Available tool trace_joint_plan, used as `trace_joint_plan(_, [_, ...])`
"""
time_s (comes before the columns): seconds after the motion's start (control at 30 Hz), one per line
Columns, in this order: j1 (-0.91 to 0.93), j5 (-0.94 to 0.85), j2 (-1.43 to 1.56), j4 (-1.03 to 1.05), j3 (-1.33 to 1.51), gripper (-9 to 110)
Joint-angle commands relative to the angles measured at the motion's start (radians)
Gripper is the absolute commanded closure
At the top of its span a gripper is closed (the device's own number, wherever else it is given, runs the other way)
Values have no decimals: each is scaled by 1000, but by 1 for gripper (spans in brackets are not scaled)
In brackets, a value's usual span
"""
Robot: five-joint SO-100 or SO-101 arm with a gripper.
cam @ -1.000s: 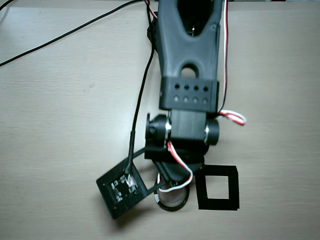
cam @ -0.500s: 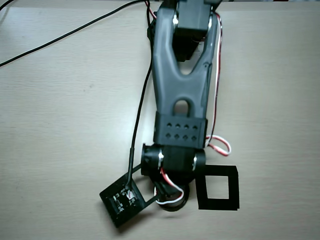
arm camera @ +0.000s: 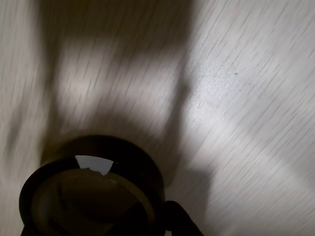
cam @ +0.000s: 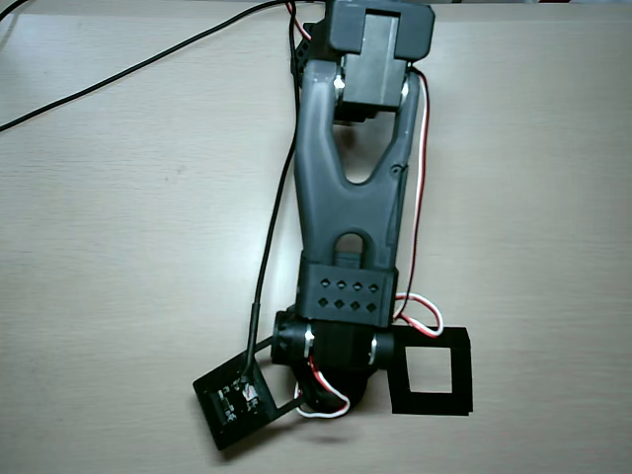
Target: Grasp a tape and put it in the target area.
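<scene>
In the wrist view the black tape roll (arm camera: 98,191) with its pale inner core fills the bottom left. It stays sharp while the table behind it is smeared. A dark finger (arm camera: 179,221) presses on its right rim, so my gripper (arm camera: 160,216) is shut on the tape and holds it above the table, where the roll casts a shadow. In the overhead view the arm (cam: 346,197) reaches toward the bottom edge. Its wrist hides the gripper and the tape. The target area (cam: 432,372), a black square outline with a tan centre, lies just right of the wrist.
The black wrist-camera board (cam: 234,402) hangs at the lower left of the wrist. A black cable (cam: 148,64) runs across the upper left of the tan table (cam: 118,247). Red and white wires (cam: 420,311) loop beside the arm.
</scene>
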Motion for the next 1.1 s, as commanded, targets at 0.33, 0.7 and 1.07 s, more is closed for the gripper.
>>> trace_joint_plan(0.33, [-144,66,150,112,-48,101])
trace_joint_plan(0.7, [-336,147,87,247,-212,101])
trace_joint_plan(1.07, [-348,144,-25,244,-282,101])
